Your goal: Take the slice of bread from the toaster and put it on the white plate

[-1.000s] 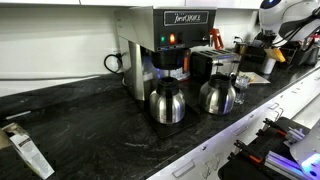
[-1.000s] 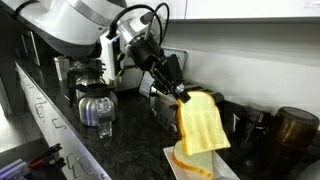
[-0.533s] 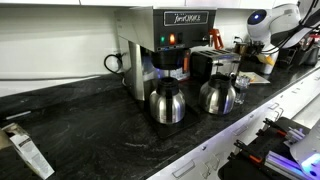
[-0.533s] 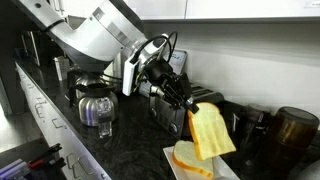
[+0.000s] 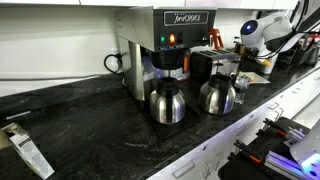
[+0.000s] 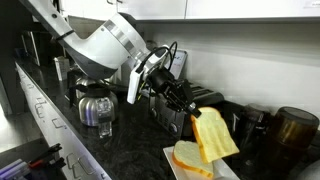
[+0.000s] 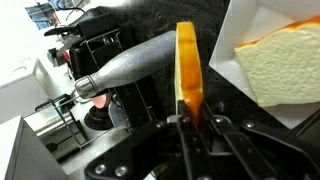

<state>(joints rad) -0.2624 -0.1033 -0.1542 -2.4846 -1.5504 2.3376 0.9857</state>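
Note:
My gripper (image 6: 189,109) is shut on a tan to orange slice of bread (image 6: 215,135) and holds it tilted above the white plate (image 6: 172,158). In the wrist view the slice (image 7: 187,62) stands edge-on between the jaws (image 7: 190,118), with the plate (image 7: 225,55) to its right. Another pale slice (image 6: 190,160) lies on the plate; it shows in the wrist view too (image 7: 285,65). The dark toaster (image 6: 165,103) with shiny metal sides stands just behind the gripper; it also shows in an exterior view (image 5: 208,62) and in the wrist view (image 7: 105,58).
A tall coffee brewer (image 5: 165,45) with lights stands on the black counter (image 5: 90,125), with two steel carafes (image 5: 167,102) (image 5: 218,94) in front. A dark brown jar (image 6: 292,128) stands beyond the plate.
The arm has swung lower and further over the plate, carrying the bread slice down and toward the plate. The gripper stays shut on the slice.

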